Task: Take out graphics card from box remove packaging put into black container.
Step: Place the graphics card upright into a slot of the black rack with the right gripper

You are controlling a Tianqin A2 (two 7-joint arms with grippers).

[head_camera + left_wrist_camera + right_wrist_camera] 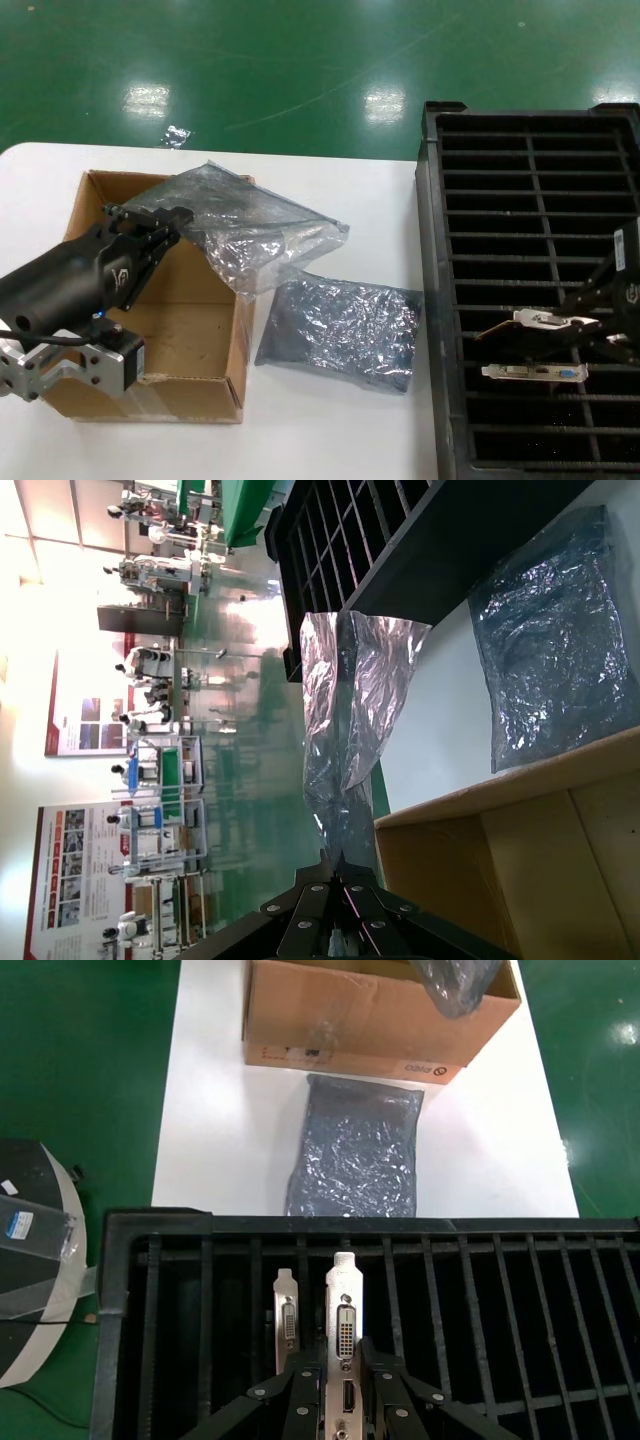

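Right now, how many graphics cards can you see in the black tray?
2. One graphics card is gripped by the right tool in a slot of the black tray; the second card stands in the neighbouring slot. Others may be hidden.

A white desk (340, 195) with a rounded corner stands on a glossy green floor (300, 60), which throws back bright patches of ceiling light beyond the desk's far edge. A small scrap of clear plastic (176, 136) lies on the floor just beyond that edge. Farther off, across the floor from the desk, the left wrist view shows metal racks (165, 800) with green trays, posters (75, 712) on a pale wall, and strong light washing out that wall.
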